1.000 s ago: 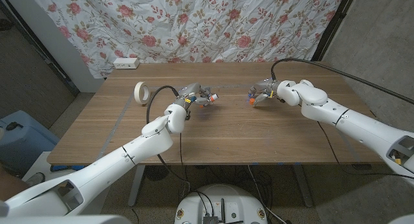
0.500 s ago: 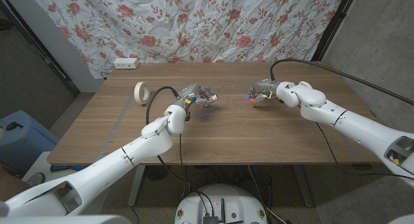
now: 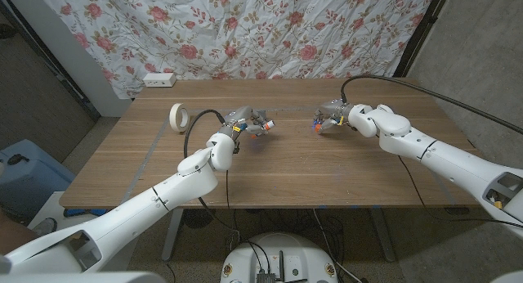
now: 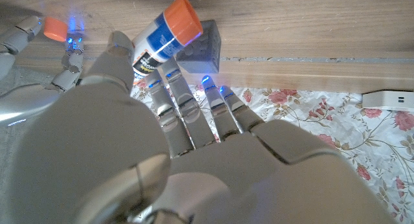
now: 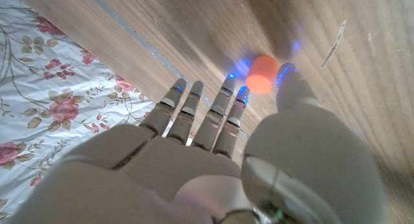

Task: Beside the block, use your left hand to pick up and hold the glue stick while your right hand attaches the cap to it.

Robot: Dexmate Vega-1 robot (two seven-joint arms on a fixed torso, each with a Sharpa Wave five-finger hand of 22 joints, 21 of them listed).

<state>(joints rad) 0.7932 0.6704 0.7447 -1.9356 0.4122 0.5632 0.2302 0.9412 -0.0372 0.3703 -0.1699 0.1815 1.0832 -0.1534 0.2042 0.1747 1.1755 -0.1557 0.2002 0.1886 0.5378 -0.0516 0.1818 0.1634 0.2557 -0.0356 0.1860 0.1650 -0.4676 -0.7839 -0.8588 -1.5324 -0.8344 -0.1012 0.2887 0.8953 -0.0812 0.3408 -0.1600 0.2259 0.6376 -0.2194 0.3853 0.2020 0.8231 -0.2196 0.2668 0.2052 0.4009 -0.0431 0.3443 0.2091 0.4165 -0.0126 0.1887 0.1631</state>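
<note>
My left hand (image 3: 245,123) holds the glue stick (image 3: 265,125) a little above the table's middle, its tip pointing toward my right hand. In the left wrist view the white-and-blue glue stick (image 4: 163,37) with its orange end sits between thumb and fingers, and the grey block (image 4: 206,40) lies on the table just behind it. My right hand (image 3: 333,114) is closing on the small orange cap (image 3: 316,126) between thumb and fingers, a short gap to the right of the stick. The cap (image 5: 262,74) also shows at the fingertips in the right wrist view.
A roll of masking tape (image 3: 177,114) lies on the table to the left of my left hand. A white power strip (image 3: 158,79) sits at the far edge by the floral cloth. A black cable (image 3: 384,78) arcs over my right arm.
My right hand has closed a little further around the cap, almost without moving. The left hand has stayed almost still.
</note>
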